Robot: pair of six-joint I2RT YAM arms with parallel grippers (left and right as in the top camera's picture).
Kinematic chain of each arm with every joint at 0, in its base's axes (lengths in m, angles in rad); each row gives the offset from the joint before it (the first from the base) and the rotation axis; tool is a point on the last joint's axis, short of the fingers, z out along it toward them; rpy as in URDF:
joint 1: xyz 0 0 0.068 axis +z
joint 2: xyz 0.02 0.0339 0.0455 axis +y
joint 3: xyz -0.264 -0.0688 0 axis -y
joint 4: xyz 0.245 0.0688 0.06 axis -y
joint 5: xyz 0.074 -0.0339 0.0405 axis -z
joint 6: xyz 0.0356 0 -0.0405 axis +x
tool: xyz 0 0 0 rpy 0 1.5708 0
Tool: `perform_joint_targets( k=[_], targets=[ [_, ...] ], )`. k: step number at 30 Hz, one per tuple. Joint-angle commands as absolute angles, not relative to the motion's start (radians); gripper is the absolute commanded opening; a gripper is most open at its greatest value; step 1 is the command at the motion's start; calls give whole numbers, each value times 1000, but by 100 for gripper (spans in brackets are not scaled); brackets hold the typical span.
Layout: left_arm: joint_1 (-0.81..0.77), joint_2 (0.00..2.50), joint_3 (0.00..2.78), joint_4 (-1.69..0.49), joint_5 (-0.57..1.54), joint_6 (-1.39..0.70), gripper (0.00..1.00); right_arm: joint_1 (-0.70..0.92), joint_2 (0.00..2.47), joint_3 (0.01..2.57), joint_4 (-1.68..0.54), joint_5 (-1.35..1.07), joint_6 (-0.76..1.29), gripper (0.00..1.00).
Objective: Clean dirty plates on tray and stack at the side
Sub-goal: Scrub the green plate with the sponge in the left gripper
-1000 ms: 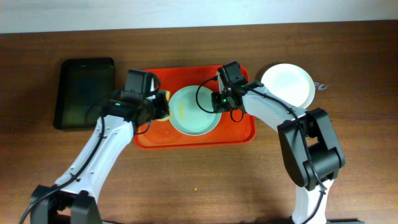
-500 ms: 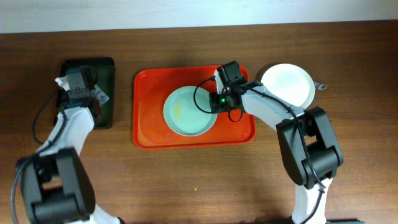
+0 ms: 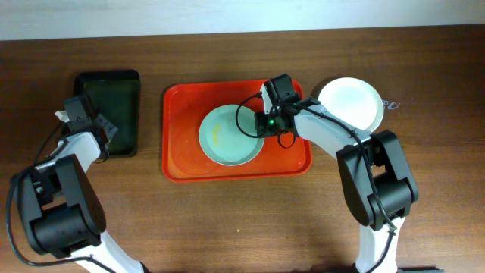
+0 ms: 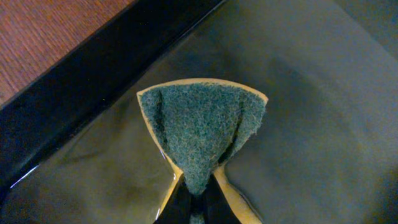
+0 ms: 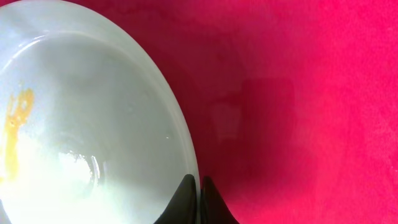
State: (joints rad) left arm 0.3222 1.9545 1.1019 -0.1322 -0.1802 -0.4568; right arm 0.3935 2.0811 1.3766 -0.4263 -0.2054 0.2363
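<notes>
Your left arm has pulled away from the tray and now sits over the black tray at the far left. The left gripper is pinching a folded sponge, green scrub face up, just above the black tray's wet-looking floor and near its rim. That reads as a trip to dip or rinse the sponge, so scrubbing is paused, not finished.

The right arm has not moved. The right gripper is closed on the rim of the mint plate, steadying it on the red tray. From overhead, this plate lies near the tray's middle, with the right gripper at its right edge.

The plate is not clean yet. A yellow smear shows on its left side, and some water pools in the bowl. The same smear is visible from above.

A white plate rests on the table to the right of the tray, apart from it, and looks clean. You can see only these two plates.

You probably need to bring the sponge back to that smear while the right side holds on. Expect a wet plate to slide if the pinch loosens.
</notes>
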Motion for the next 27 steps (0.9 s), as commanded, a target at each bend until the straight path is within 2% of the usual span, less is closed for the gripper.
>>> perform_joint_targets(
  k=[1, 3, 7, 9, 11, 14, 18, 24, 27],
  targets=[
    [326, 1911, 1103, -163, -160, -443, 0, 399, 2094, 1394, -430, -207, 243, 4],
    [325, 1840, 1103, -165, -114, -444, 0, 399, 2094, 1394, -430, -207, 244, 4],
    [321, 1602, 1103, -203, 138, -444, 0, 403, 2094, 1394, -429, -263, 243, 4],
    [284, 1555, 1103, -239, 350, -444, 0, 415, 2094, 1402, -429, -291, 243, 4],
    [203, 1556, 1100, -323, 423, -444, 0, 430, 2093, 1411, -429, -299, 244, 4],
    [47, 1584, 1098, -392, 421, -443, 0, 435, 2093, 1413, -429, -308, 244, 4],
    [-187, 1719, 1098, -384, 283, -444, 0, 435, 2093, 1413, -430, -308, 244, 4],
    [-319, 1888, 1098, -311, 234, -511, 0, 432, 2094, 1415, -430, -308, 244, 4],
    [-324, 1903, 1098, -355, 20, -511, 0, 432, 2093, 1415, -430, -307, 243, 4]
  ],
)
